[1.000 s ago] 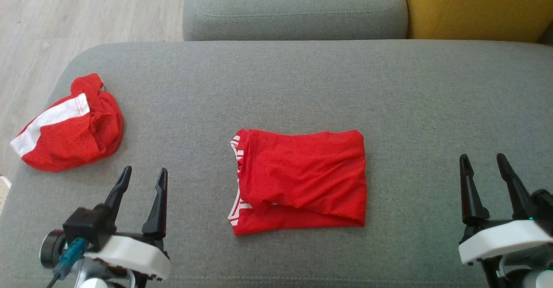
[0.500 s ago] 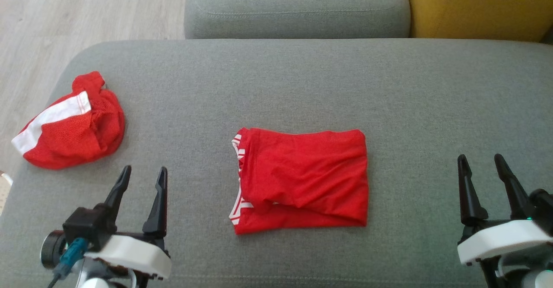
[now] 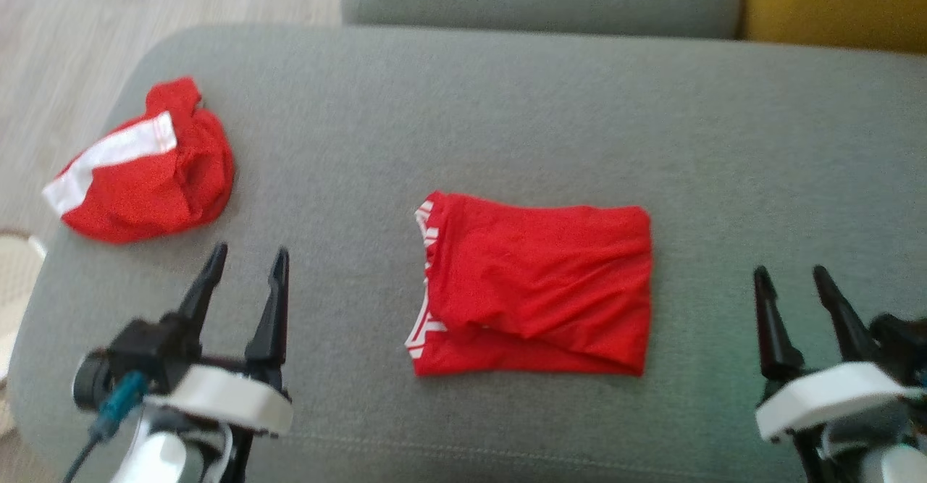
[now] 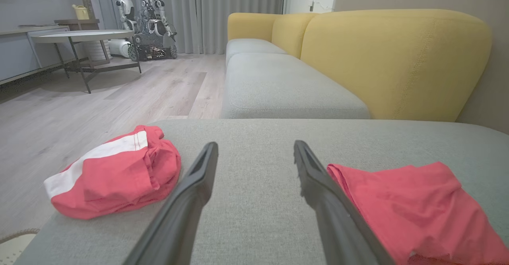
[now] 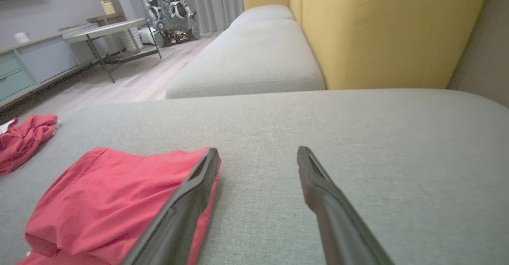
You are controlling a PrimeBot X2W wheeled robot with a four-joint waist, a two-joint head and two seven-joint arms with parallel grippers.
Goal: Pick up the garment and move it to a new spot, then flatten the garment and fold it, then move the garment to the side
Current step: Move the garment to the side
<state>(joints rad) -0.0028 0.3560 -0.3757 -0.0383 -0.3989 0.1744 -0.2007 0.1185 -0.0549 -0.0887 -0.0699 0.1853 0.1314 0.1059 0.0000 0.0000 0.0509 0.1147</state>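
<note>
A folded red garment (image 3: pixel 532 291) lies flat near the middle of the grey seat cushion (image 3: pixel 507 106), with white-striped trim along its left edge. A bunched red garment (image 3: pixel 145 179) with a white band sits near the cushion's left corner, well apart from it. The left gripper (image 3: pixel 249 251) and the right gripper (image 3: pixel 791 271) hover at the near edge on either side of the folded piece. Both have their jaws spread and hold nothing. The head view is slightly blurred.

The left wrist view brings in the room: a yellow backrest (image 4: pixel 397 58), a wooden floor (image 4: pixel 99 98), a round table (image 4: pixel 79 36) and another robot (image 4: pixel 125 2) in a red hat by the curtains. The right wrist view shows the folded garment's right edge running behind one dark finger; it is not clear whether they touch. It also shows a cabinet (image 5: pixel 16 78) with drawers.
</note>
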